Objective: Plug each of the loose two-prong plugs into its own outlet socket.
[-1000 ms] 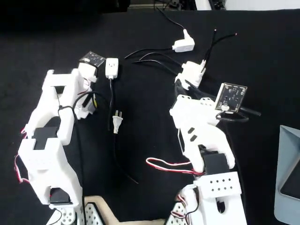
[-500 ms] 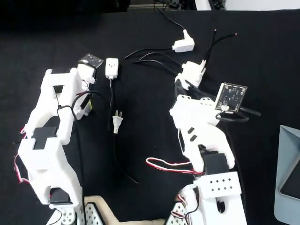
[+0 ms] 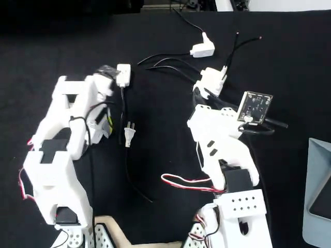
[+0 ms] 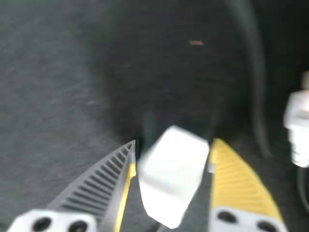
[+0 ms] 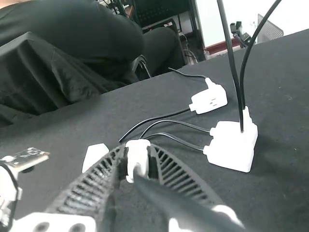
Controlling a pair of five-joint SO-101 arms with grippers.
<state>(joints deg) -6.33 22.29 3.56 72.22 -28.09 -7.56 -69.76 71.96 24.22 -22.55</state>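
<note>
Two grippers each have a small white piece between their fingers. The left gripper (image 4: 174,144) has a ribbed finger on each side of a white outlet block (image 4: 171,179), and both fingers are open around it. In the high view another outlet block (image 3: 123,75) lies on the black cloth (image 3: 165,150), and its cord runs down beside a loose two-prong plug (image 3: 129,133) lying flat, well apart from either gripper. The right gripper (image 5: 137,147) is clamped on a small white plug body (image 5: 136,162), held well above the cloth. Beyond it a joined pair of white blocks (image 5: 231,145) sits with two black cords rising from it. Farther off lies another white outlet (image 5: 210,100).

These pieces look light, hard and smooth, so they would likely slide on the cloth or twist in the grip when pushed. The cords seem springy enough to tug a plug off line. The flat sides of the plastic body look like the best hold, behind the thin prongs, which could bend. The outlet likely needs bracing during insertion.
</note>
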